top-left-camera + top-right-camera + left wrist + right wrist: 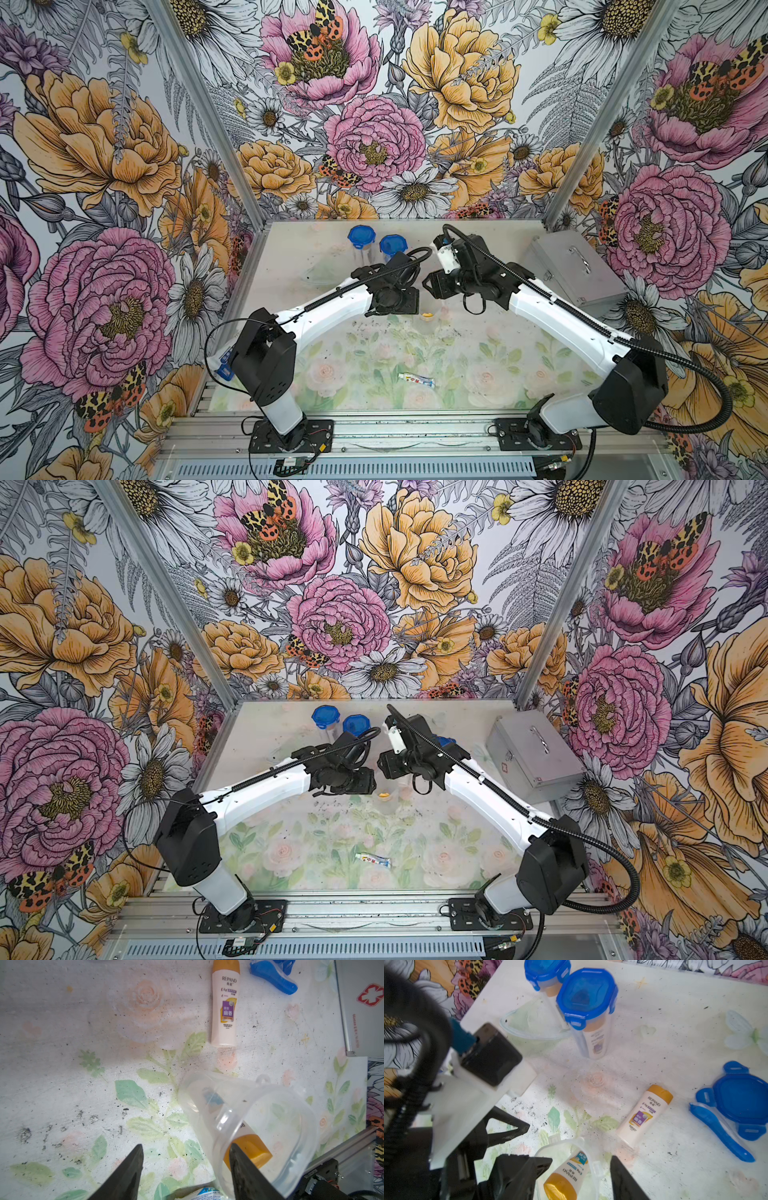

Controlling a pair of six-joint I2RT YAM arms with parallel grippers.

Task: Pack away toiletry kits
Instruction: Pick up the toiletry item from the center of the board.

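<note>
Faded floral tabletop (374, 353): nearest lies a toothpaste tube (417, 380), crosswise. Mid-table the right gripper (581, 1159), jaws opening, hangs above and behind the open cup (291, 1126) with a bottle (571, 1172) leaning inside. The left gripper (186, 1145), also apart and empty, hovers at its rim, contact unclear. Beyond, a spare bottle (643, 1115) lies base toward the cup; toothbrush (720, 1132) and loose lid (741, 1097) lie on the right arm's side. Two lidded cups (593, 1039) stand farthest. From above, the cup shows just in front of the wrists.

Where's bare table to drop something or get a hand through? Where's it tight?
Free: the front strip along the near edge, either side of the toothpaste tube; the back left corner beside the sealed cups. Crowded: the centre, where the open cup, loose bottle, blue lid and toothbrush cluster. The metal case fills the right edge.
</note>
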